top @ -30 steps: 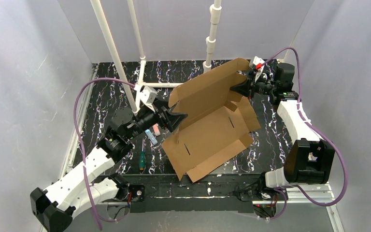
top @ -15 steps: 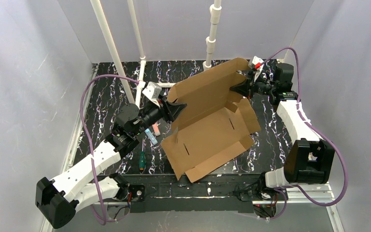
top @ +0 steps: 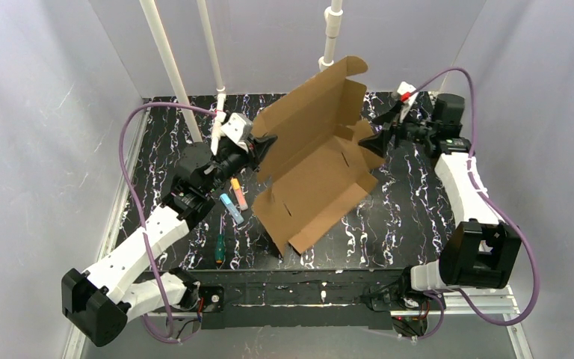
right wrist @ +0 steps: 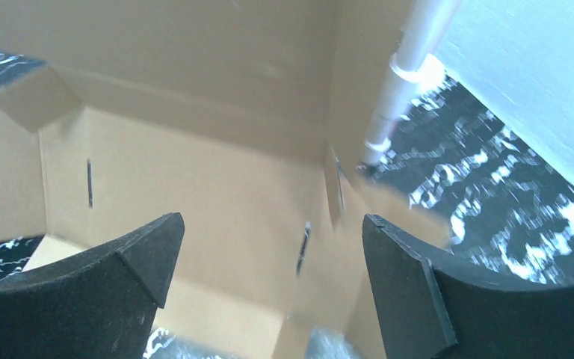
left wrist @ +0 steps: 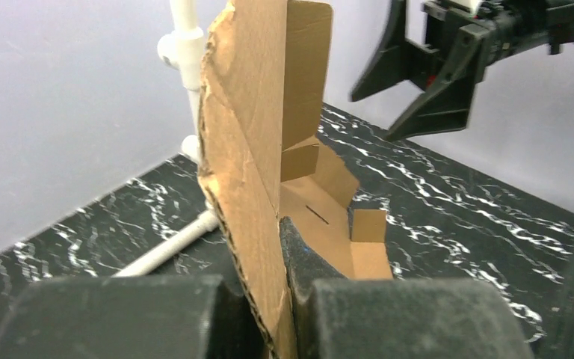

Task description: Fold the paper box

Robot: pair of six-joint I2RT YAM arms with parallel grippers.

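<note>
At the near edge of the table (top: 418,217), where both arm bases are bolted, you see bare black marbled surface. Just beyond it, left of centre, lies a green-handled screwdriver (top: 219,250). A blue marker (top: 232,210) and an orange marker (top: 237,193) lie a little farther in, beside each other.

Right of these markers sits the paper box (top: 321,179), near the middle of the table. It is a brown corrugated sheet, partly opened. One slotted panel slopes down toward you with short side flaps raised. A second panel stands nearly upright behind it, its top flap rising in front of the rear pipe (top: 330,37).

Your left gripper (top: 263,144) is clamped tight on the left edge of that upright panel. Seen from the left wrist, the cardboard edge (left wrist: 250,149) runs straight down between the two pads (left wrist: 273,262), with one black finger (left wrist: 310,258) pressed against its inner face.

Your right gripper (top: 377,133) hangs at the box's right side with its jaws spread wide, holding nothing. From the left wrist it (left wrist: 405,91) shows in the air, apart from the cardboard. From the right wrist, the spread fingers (right wrist: 269,224) frame the box interior (right wrist: 194,172), with slots visible in the panel.

Farthest back, white pipes (top: 172,75) rise from the table against the grey wall.
</note>
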